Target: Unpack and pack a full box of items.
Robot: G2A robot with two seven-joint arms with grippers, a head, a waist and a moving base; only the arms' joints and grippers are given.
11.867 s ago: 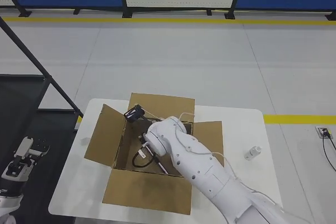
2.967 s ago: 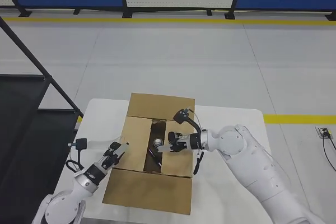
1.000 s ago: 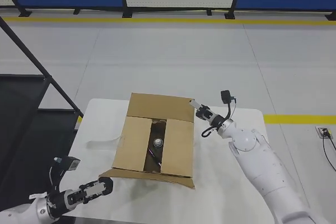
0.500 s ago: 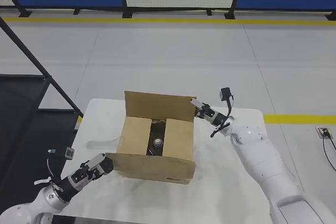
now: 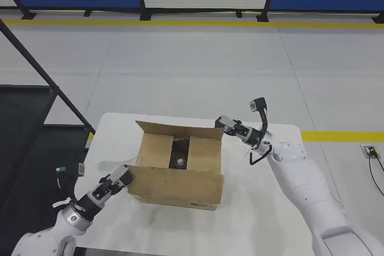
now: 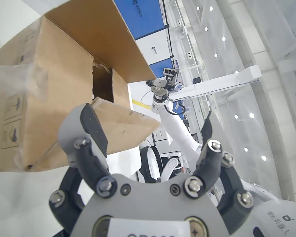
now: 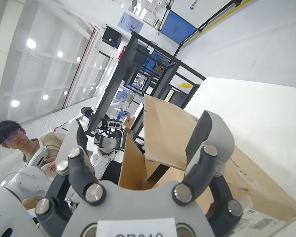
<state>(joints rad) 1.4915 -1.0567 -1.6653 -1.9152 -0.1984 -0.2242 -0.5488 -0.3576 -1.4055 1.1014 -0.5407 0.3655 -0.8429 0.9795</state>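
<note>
Top view: what sits nearest?
— Left gripper (image 5: 120, 175), jaws spread wide (gripping nothing), at the near-left corner of the brown cardboard box (image 5: 176, 185) on the white table (image 5: 269, 211).
— And beyond?
— Right gripper (image 5: 223, 121), likewise agape, at the corner of the raised far flap (image 5: 179, 130).

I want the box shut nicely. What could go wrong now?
Both flaps could flop back: the left gripper and right gripper are open, just resting against the near flap and far flap, not pinching them. The box might also slide on the table, since nothing holds it down.
</note>
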